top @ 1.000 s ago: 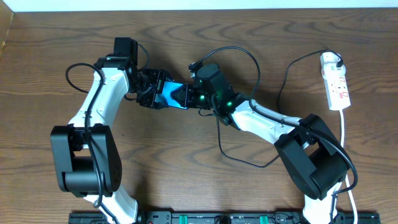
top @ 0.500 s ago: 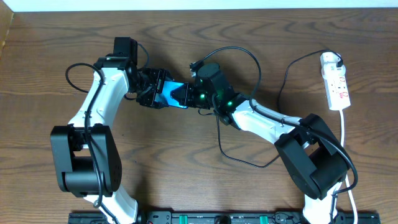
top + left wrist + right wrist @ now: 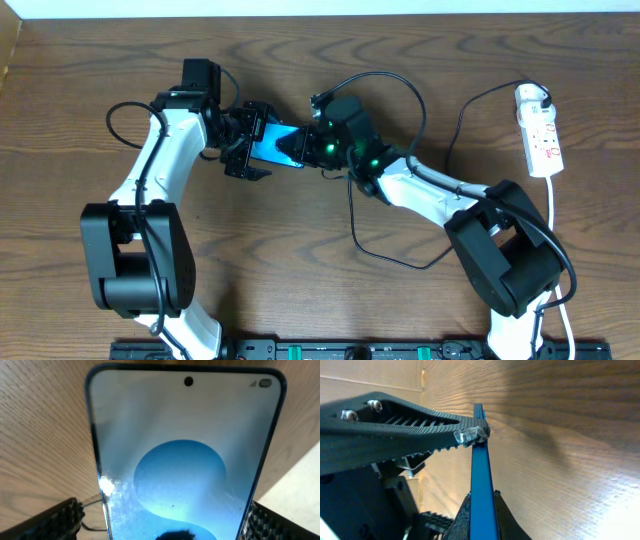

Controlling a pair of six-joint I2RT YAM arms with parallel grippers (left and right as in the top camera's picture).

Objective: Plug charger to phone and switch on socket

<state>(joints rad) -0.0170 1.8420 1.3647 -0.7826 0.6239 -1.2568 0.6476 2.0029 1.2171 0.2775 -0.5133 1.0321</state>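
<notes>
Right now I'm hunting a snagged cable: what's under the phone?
Wooden table shows beside the phone; whatever lies directly beneath it is covered by the phone itself.

Phone [image 3: 185, 460] bottom cut off; charger [image 3: 352, 220] tip seemingly hidden

A dark brown wood-grain desk [image 3: 300, 300] is seen filling the overhead view. A white band [image 3: 320, 7] is noted along its edge at 12 o'clock. A black rail [image 3: 350, 350] is recorded at 6 o'clock. Lighting is even.
</notes>
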